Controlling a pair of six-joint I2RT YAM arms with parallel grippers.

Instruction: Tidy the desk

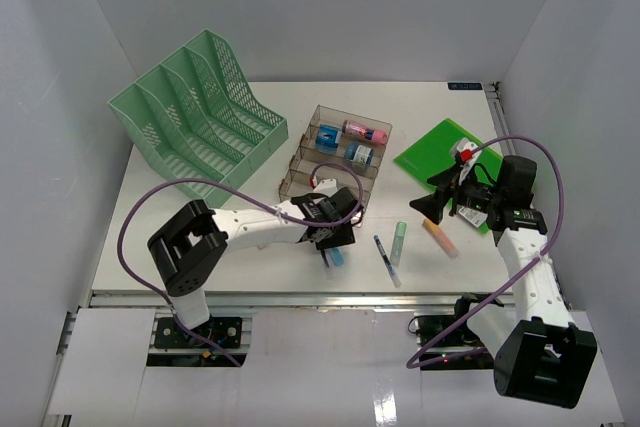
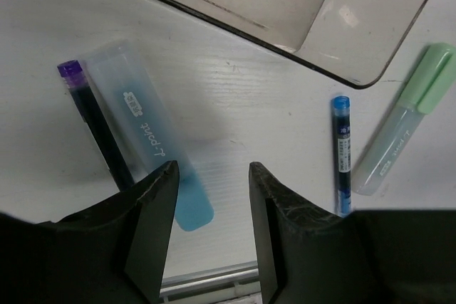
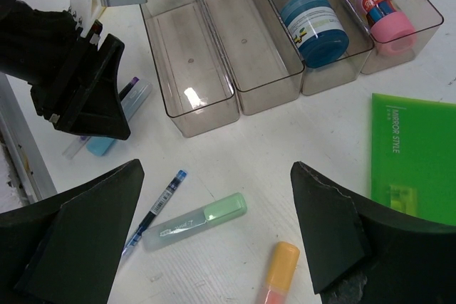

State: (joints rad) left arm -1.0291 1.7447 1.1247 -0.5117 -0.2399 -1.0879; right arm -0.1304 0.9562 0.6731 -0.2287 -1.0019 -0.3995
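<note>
The white tabletop (image 1: 260,269) carries everything, and the smoky tiered tray (image 1: 335,152) stands about midway across it. Left of the tray is a mint-green mesh file rack (image 1: 195,112). Just in front of the tray's near edge the left tool (image 2: 212,172) hangs over the tabletop, its fingers a narrow gap apart with nothing between them. Below it lie a purple-capped pen (image 2: 92,115) and a clear blue-tipped marker (image 2: 153,144), side by side. Farther right, in front of the tray, lie a blue pen (image 1: 385,259), a pale green highlighter (image 1: 399,242) and an orange highlighter (image 1: 440,237). The right tool (image 3: 214,176) hovers right of the tray, spread wide and empty, near a green folder (image 1: 425,152).
</note>
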